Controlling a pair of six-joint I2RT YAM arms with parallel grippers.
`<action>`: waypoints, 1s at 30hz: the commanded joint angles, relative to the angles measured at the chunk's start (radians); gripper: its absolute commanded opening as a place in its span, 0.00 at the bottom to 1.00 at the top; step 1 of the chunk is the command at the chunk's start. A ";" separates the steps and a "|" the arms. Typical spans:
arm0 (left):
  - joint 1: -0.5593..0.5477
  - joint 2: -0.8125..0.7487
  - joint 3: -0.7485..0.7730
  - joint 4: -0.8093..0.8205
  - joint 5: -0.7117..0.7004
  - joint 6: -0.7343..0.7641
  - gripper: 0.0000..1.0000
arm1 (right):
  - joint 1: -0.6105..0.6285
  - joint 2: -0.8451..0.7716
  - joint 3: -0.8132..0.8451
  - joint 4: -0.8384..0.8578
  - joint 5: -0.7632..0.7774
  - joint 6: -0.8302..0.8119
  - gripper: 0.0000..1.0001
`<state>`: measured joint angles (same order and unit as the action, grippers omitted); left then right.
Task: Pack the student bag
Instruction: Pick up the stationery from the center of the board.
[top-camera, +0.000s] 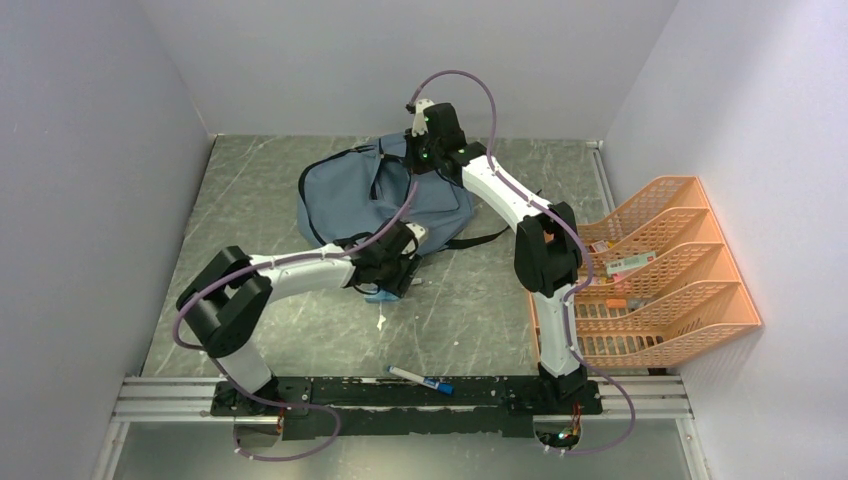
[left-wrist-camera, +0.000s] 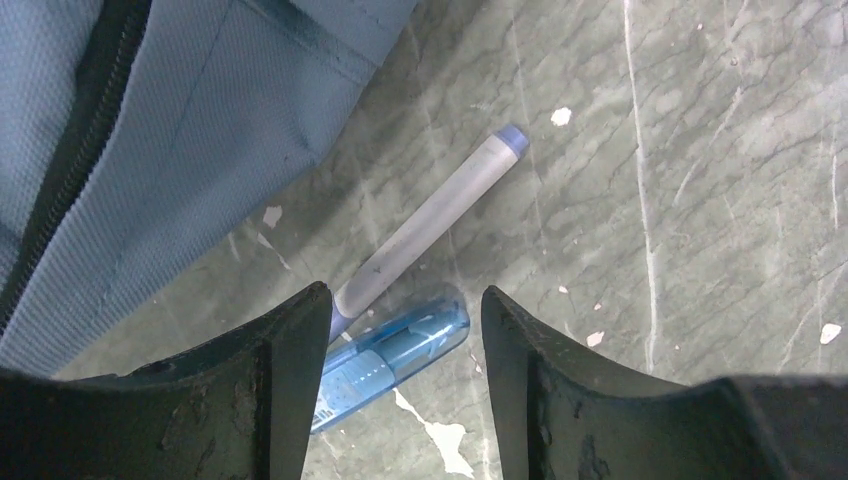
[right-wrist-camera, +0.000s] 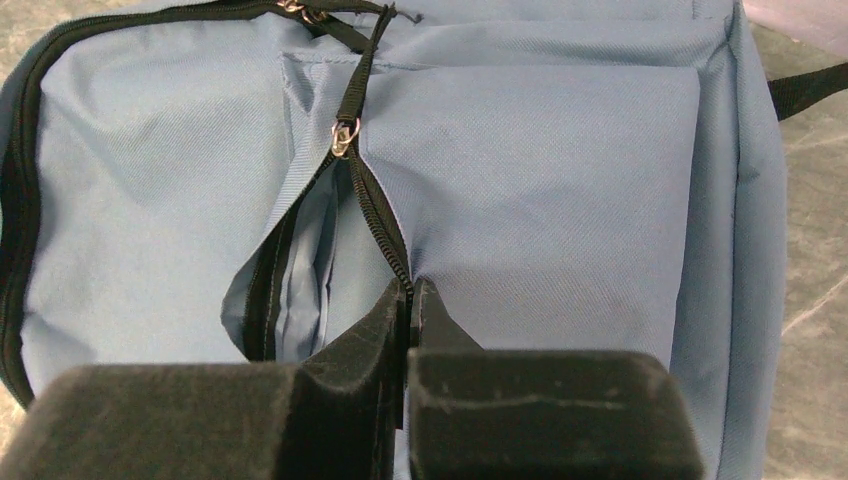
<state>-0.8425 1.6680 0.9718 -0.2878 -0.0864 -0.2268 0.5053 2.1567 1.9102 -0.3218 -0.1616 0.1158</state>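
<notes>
The grey-blue student bag (top-camera: 350, 195) lies flat at the back middle of the table. My right gripper (top-camera: 425, 140) is at the bag's far side. In the right wrist view it (right-wrist-camera: 410, 290) is shut on the black zipper edge of the front pocket, whose opening (right-wrist-camera: 290, 290) gapes to the left below the zipper pull (right-wrist-camera: 343, 137). My left gripper (top-camera: 388, 285) is open just above the table at the bag's near edge (left-wrist-camera: 150, 130). A clear blue pen (left-wrist-camera: 400, 350) lies between its jaws (left-wrist-camera: 405, 300), and a grey pen (left-wrist-camera: 440, 215) lies just beyond, touching it.
An orange mesh tray rack (top-camera: 660, 270) stands at the right, with a few small items (top-camera: 630, 263) in its trays. A white marker with a blue cap (top-camera: 420, 379) lies by the front rail. Grey walls close in three sides.
</notes>
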 joint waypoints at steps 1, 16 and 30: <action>-0.010 0.032 0.053 0.023 -0.031 0.043 0.62 | -0.001 -0.038 -0.002 0.001 -0.009 -0.005 0.00; -0.016 0.136 0.115 0.010 -0.021 0.079 0.57 | -0.001 -0.032 0.001 0.000 -0.009 -0.010 0.00; -0.056 0.217 0.179 -0.011 -0.013 0.085 0.25 | 0.000 -0.034 0.003 0.000 -0.008 -0.013 0.00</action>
<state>-0.8860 1.8538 1.1252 -0.2890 -0.1154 -0.1528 0.5053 2.1567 1.9102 -0.3218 -0.1680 0.1101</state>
